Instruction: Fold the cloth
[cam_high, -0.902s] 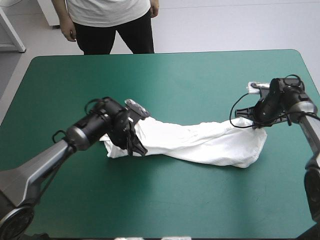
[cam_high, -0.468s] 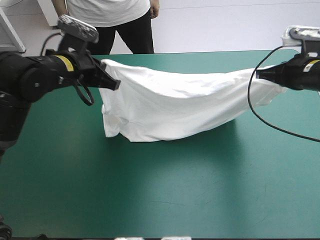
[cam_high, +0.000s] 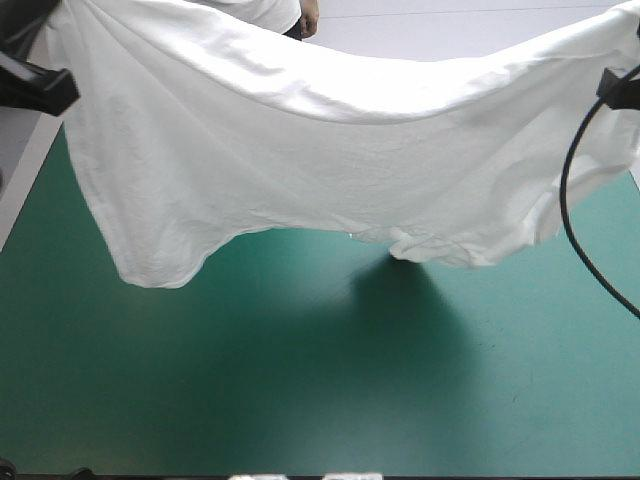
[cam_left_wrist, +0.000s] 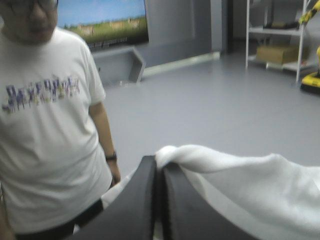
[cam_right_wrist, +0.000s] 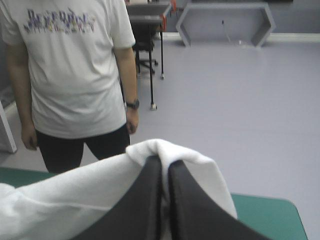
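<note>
hanging spread wide above the teal-green counter (cam_high: 300, 390), the white t-shirt (cam_high: 320, 150) is stretched between both arms; the left end effector (cam_left_wrist: 159, 167) and right end effector (cam_right_wrist: 165, 164) each pinch its upper edge, fingers nearly pressed together.

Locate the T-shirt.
In the high view the T-shirt hangs spread over the table's far half, its left end in the left gripper, its right in the right gripper.
</note>
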